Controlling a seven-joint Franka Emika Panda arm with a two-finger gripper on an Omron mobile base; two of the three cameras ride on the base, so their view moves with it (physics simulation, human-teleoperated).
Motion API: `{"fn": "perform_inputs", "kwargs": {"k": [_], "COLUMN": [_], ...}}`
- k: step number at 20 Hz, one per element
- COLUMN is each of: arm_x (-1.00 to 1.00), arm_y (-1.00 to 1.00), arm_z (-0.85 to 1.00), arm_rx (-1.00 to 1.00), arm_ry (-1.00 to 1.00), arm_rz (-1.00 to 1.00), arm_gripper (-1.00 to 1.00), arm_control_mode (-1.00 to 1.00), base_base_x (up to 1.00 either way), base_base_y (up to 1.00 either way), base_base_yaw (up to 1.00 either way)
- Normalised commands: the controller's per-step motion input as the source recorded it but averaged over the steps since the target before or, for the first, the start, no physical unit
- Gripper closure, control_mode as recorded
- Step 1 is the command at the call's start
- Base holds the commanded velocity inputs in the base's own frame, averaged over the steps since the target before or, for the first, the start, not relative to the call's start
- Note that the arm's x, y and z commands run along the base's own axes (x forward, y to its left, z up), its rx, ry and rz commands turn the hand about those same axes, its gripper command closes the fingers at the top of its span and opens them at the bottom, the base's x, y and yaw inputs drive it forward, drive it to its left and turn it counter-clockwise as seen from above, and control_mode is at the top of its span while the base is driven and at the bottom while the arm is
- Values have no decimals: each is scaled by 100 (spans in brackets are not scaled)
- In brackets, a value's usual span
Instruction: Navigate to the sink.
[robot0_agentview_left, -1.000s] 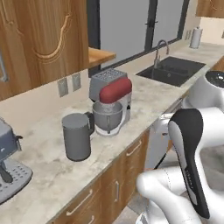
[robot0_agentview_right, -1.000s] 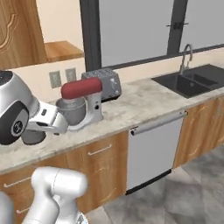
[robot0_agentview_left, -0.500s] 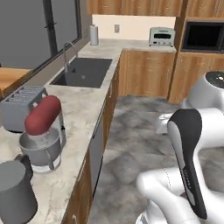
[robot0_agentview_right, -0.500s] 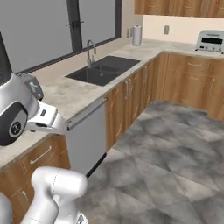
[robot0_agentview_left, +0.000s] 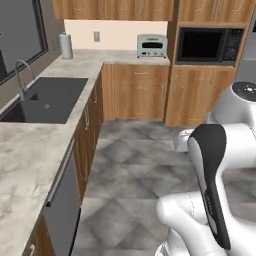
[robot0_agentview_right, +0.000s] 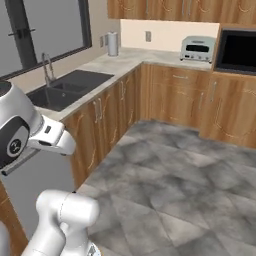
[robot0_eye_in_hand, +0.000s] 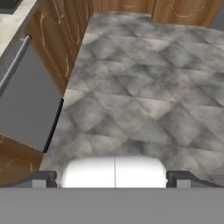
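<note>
So the sink (robot0_agentview_left: 47, 99) is a dark double-basin job sunk into the marble-look countertop (robot0_agentview_left: 25, 165) along the left wall, right under the window (robot0_agentview_right: 50, 30), which makes sense since that's where kitchens always park them. From the right base view it sits at mid-left, with the arched grey faucet (robot0_agentview_right: 47, 67) rising at its back edge against the window side, spout reaching over the basins. Just this side of the sink, under the counter, is a grey dishwasher front (robot0_agentview_left: 62, 210) with a long bar handle, presumably placed there to share the plumbing. Further along, the counter turns the corner: a paper towel roll (robot0_agentview_left: 66, 46) stands upright near the wall, then a small toaster oven (robot0_agentview_left: 152, 45) sits against the backsplash, and a built-in microwave (robot0_agentview_left: 209, 46) is set into the tall wooden cabinets beside it. The floor is grey tile (robot0_eye_in_hand: 144, 87). The arm is folded up tight over the base, I'd guess to keep it tucked out of the way while driving. In the hand view the gripper (robot0_eye_in_hand: 114, 178) points down at the floor beside the dishwasher, with just the dark tips of its fingers poking up at the two sides of the bottom edge, set wide apart with nothing between them, so it's released and carrying nothing. My read: the base is facing down the room and not squarely at the sink yet, so it needs to roll forward and turn left.
</note>
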Motion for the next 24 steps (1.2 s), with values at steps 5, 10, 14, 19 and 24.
{"fn": "perform_inputs", "kwargs": {"k": [5, 10, 14, 19, 24], "arm_x": [0, 0, 0, 0, 0], "arm_y": [0, 0, 0, 0, 0], "arm_z": [0, 0, 0, 0, 0], "arm_rx": [0, 0, 0, 0, 0], "arm_ry": [0, 0, 0, 0, 0], "arm_rz": [0, 0, 0, 0, 0], "arm_gripper": [-100, -100, -100, -100, -100], "arm_control_mode": [100, 100, 100, 100, 100], "base_base_x": [100, 100, 100, 100, 76], "base_base_y": [-49, -26, -40, -62, -37], "base_base_yaw": [-4, 4, 18, 48, 79]}}
